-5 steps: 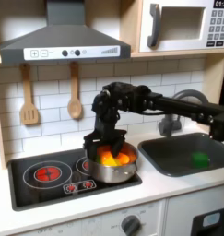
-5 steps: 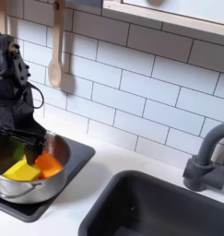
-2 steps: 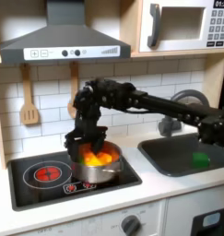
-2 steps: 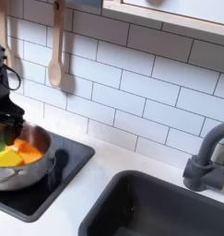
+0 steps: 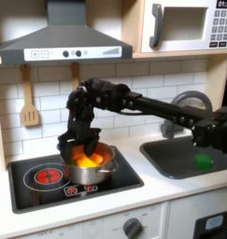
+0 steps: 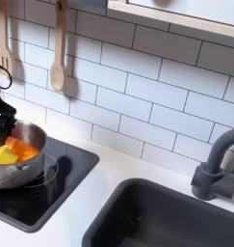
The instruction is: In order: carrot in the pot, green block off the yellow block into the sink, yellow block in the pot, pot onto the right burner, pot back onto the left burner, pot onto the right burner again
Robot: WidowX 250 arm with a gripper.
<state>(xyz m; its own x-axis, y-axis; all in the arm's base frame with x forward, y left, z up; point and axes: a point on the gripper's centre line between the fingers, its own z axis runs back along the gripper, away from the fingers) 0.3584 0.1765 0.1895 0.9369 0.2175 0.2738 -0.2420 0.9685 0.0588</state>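
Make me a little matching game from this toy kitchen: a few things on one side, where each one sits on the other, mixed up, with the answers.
Things:
1. green block
2. pot
3. yellow block
4. wooden spoon

Places:
A. hanging on the tiled wall
B. on the stovetop
C. in the sink
D. inside the pot

Pairs: 1-C, 2-B, 3-D, 4-A
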